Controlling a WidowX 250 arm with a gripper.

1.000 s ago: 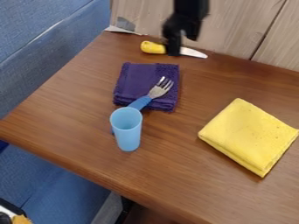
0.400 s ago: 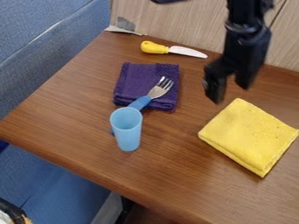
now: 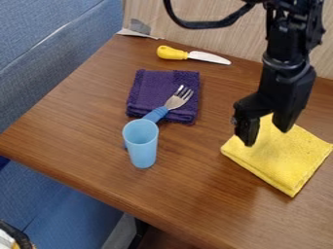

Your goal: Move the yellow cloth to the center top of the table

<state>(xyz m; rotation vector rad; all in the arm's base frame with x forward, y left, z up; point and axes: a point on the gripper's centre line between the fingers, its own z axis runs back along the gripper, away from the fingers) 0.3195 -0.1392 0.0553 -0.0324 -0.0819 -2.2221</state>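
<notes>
At the right of the view, the yellow cloth point(image 3: 286, 155) is laid folded on the tabletop point(image 3: 195, 189). Over its upper part the claw point(image 3: 266, 135) is held, spread apart. A purple cloth point(image 3: 151, 88) is partly covered by a blue-handled fork point(image 3: 175, 101), near an upright blue cup point(image 3: 142, 151)

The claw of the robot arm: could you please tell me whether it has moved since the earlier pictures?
Yes. The claw has moved right and down the view, from beside the knife to over the yellow cloth.

Folded yellow cloth point(image 3: 284, 158), lying flat, turned cornerwise, on the brown wooden table point(image 3: 189, 194)
</notes>
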